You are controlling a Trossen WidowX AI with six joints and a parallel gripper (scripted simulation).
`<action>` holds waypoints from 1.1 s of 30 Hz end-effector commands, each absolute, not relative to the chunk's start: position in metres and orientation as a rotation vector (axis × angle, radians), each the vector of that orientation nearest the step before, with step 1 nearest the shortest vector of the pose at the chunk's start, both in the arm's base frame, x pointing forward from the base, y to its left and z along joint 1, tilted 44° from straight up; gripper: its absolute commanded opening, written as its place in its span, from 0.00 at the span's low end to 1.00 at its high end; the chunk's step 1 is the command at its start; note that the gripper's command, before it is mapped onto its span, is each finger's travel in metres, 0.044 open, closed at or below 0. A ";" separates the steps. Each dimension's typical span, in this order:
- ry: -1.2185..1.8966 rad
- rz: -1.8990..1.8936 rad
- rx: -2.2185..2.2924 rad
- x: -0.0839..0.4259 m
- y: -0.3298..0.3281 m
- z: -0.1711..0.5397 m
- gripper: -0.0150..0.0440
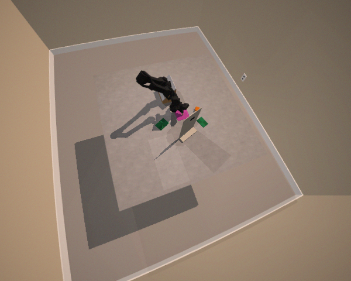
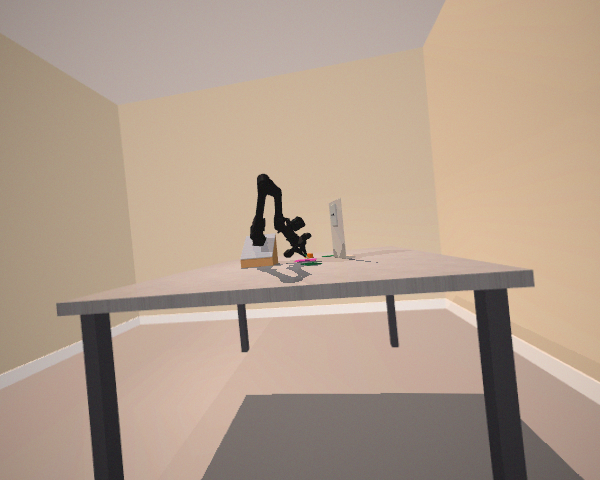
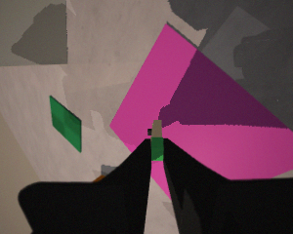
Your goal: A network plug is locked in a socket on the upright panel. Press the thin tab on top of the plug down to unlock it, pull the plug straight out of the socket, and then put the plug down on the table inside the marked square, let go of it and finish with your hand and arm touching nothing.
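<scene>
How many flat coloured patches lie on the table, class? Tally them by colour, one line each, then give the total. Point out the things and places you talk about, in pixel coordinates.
Green patches (image 1: 161,124) (image 1: 202,122) (image 3: 66,125): 2
Magenta patch (image 1: 183,115) (image 2: 305,260) (image 3: 142,93): 1
Total: 3

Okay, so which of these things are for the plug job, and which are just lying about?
For the job:
- plug
- upright panel
- socket
- magenta square, apparently the marked square

Just lying about:
- orange block
- green patch beside the magenta square
- other green patch, near the panel
</scene>
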State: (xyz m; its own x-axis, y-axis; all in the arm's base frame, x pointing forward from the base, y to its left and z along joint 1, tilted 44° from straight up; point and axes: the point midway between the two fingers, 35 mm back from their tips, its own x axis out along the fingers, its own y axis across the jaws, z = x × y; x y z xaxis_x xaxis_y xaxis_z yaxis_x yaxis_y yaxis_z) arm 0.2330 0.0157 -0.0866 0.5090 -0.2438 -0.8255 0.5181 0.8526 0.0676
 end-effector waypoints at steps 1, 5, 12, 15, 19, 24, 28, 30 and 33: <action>0.935 -0.463 0.322 0.233 0.014 -0.088 0.25; 0.936 -0.463 0.322 0.233 0.013 -0.089 0.25; 0.931 -0.469 0.325 0.234 0.013 -0.088 0.25; 0.931 -0.469 0.325 0.234 0.013 -0.088 0.34; 0.931 -0.469 0.325 0.234 0.013 -0.088 0.52; 0.931 -0.469 0.325 0.234 0.013 -0.088 0.52; 0.932 -0.468 0.325 0.233 0.014 -0.087 0.52; 0.932 -0.468 0.325 0.232 0.014 -0.085 0.52; 0.932 -0.468 0.325 0.231 0.015 -0.084 0.52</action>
State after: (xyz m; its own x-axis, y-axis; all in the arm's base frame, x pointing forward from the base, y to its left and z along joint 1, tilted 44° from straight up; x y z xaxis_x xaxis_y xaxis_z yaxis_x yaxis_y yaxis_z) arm 0.2326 0.0146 -0.0858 0.5082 -0.2401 -0.8271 0.5127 0.8560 0.0665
